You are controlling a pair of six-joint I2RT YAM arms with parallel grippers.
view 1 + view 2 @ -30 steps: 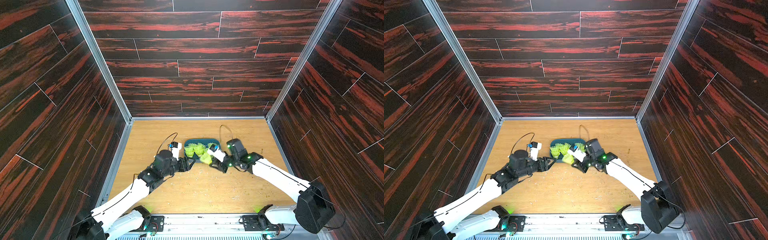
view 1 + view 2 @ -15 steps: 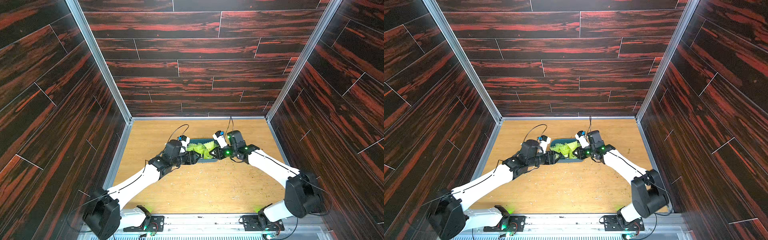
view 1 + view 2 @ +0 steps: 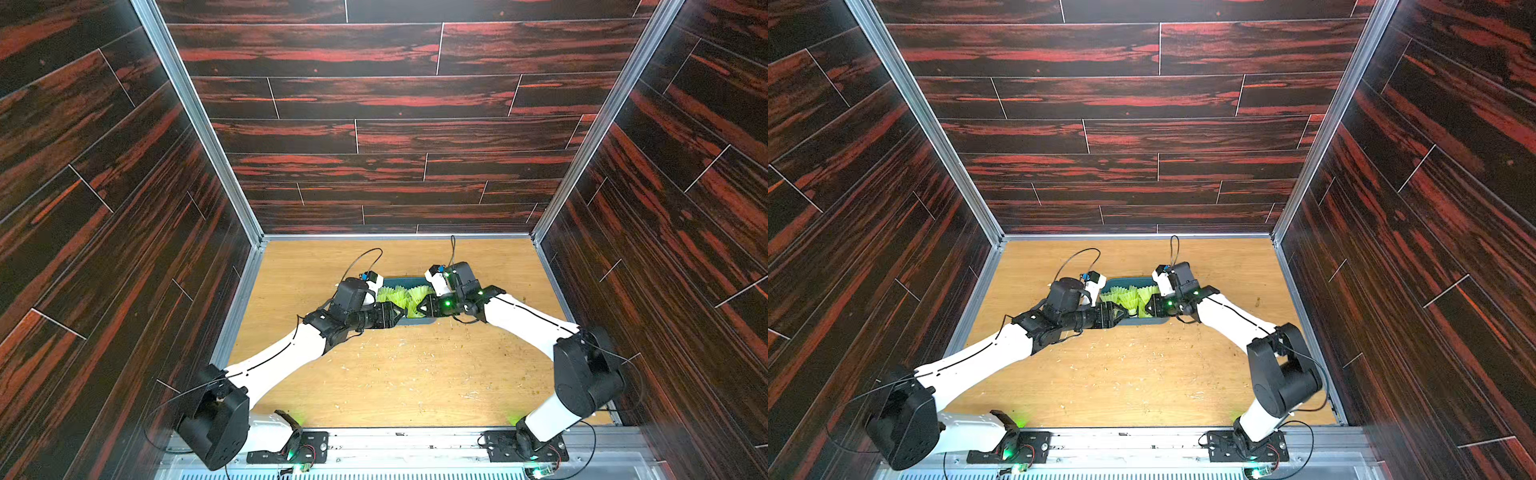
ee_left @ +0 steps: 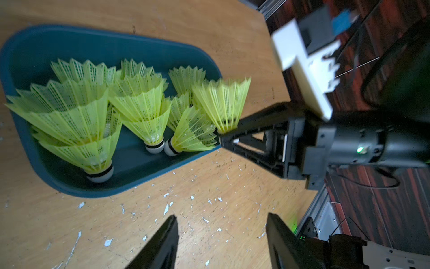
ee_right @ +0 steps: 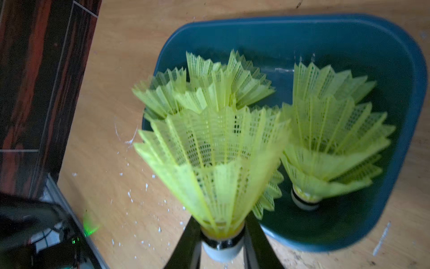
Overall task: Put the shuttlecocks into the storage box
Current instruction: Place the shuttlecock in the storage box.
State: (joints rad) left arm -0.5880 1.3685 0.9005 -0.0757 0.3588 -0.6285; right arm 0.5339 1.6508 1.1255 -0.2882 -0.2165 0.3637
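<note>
The task looks close to finished. The storage box [image 3: 401, 281] sits on the far middle of the surface [image 3: 415, 374], between the two arms. Most of the shuttlecocks [image 4: 76, 116] are already inside it. In both top views no loose one shows on the wood, only pale flecks and chips, though the arms hide part of the ground beside the box.

One held shuttlecock [image 5: 214, 163] remains outside. The right hand [image 5: 222, 242] is clamped on its white cork, one finger pressed to each side. In the right wrist view the skirt fans out over the rim at the box's near end, while the cork seems to hang just outside the wall. It has yet to be carried over the rim and let go, and that is probably the last placement.

The left hand [image 4: 221, 216] is empty, its fingers apart. It hovers above bare wood just beside the box's long side.

The shuttlecocks are neon yellow-green, with ribbed mesh skirts that end in a scalloped edge. Each has a rounded white tip with a dark band. Inside the teal box [image 4: 69, 39] several are nested into one another, cork down, in leaning stacks. At least one shuttlecock lying on its side [image 4: 190, 137] rests next to a stack. The nesting hides how many there are, so an exact count cannot be given. Open floor shows along the box's far wall.
</note>
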